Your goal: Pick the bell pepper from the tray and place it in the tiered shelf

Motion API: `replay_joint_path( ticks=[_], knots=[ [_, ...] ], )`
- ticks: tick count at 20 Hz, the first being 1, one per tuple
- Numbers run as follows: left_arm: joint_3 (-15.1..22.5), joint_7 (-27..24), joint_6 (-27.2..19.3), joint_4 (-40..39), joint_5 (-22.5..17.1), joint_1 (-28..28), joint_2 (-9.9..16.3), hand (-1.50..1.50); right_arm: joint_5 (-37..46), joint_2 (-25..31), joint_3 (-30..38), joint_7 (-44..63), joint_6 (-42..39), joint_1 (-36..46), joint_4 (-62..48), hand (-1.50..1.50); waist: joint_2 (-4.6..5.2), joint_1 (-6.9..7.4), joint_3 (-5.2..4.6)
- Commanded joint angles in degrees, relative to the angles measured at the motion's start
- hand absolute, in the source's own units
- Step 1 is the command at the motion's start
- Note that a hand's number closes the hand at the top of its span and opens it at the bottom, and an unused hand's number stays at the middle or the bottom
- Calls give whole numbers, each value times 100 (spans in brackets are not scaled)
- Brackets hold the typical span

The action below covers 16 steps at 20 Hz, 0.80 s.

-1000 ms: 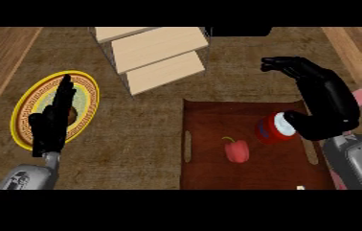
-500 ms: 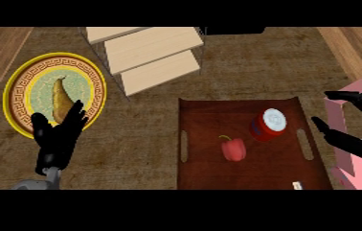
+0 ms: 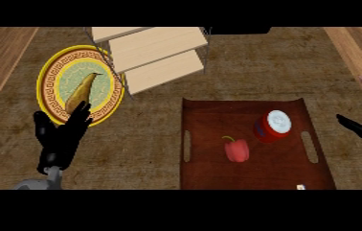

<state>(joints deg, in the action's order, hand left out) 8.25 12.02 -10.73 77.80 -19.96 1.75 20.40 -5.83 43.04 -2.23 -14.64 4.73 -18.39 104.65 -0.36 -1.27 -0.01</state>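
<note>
Head view, looking steeply down at a kitchen counter. A red bell pepper lies in a dark red-brown tray at near right, approx mid-tray, stem end toward far left, body slightly longer near-to-far. Just beside it, to the far right, is a red jar w/ white lid; the two look close but apart. The tiered shelf, pale wood steps, sits far of the tray and a bit left.

Left hand rests open at near left, fingers up, overlapping the near rim of a patterned plate w/ a yellowish item on it. Right hand shows only as a dark tip at the right edge; can't tell its state.

Judgement: the pepper lies left of the right hand and well right of the left hand, so the right hand is nearer.
</note>
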Motion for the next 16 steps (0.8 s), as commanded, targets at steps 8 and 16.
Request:
replay_joint_path(
  ticks=[8, 16],
  knots=[
    [15, -137, 207, -58, 110, -305, -69, 0, 1753, 113, -1098, 3645, 516, -39, 2418, -150, 38, 184, -13],
    [-141, -87, 466, -371, 70, 87, -56, 0, 3402, -512, -2147, 6455, 168, 1574, 2497, -150, 52, 229, -16]
  ],
)
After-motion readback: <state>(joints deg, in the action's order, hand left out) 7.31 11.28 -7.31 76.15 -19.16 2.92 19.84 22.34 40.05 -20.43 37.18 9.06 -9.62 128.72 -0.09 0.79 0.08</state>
